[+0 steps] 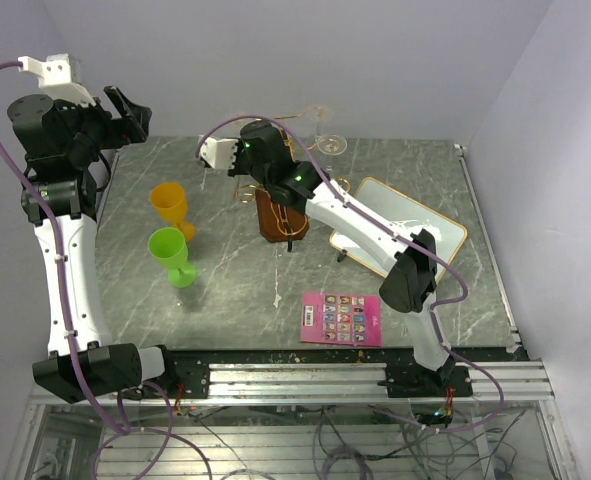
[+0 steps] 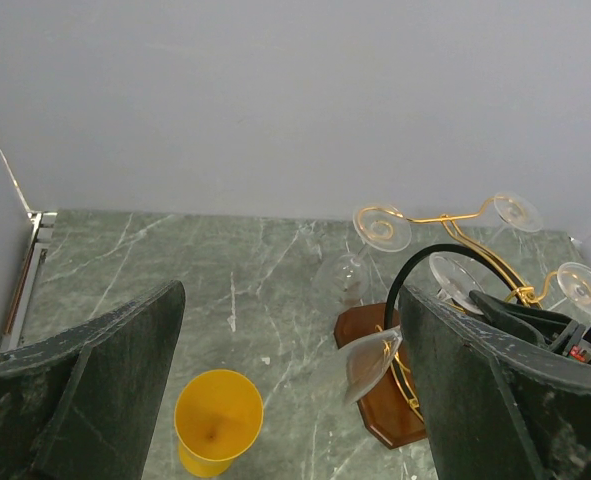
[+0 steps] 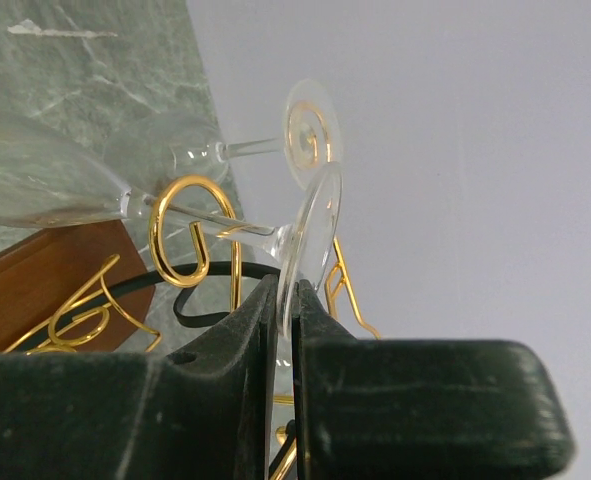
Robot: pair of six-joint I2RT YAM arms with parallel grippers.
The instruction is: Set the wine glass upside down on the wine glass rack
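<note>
Top view: a pink card printed with a grid of small pictures lies near the front edge of the grey marble table; its print is too small to read. An orange cup and a green cup stand at the left, and a white tray with a gold rim lies at the right. The rack, gold wire on a brown wooden block, stands mid-table. The right gripper reaches over it, its jaws not discernible here, while the left gripper is raised at the far left, clear of everything. Left wrist view: the two fingers of the left gripper stand wide apart, holding and touching nothing, with the orange cup below between them. Clear glasses hang from the scrolled arms of the rack, and the wine glass tilts with its bowl above the wooden block. Right wrist view: the jaws of the right gripper are nearly closed, pinching the edge of the wine glass's round foot. The glass lies almost level, its stem threaded through a gold loop of the rack, bowl toward the table. A second glass hangs behind it.
</note>
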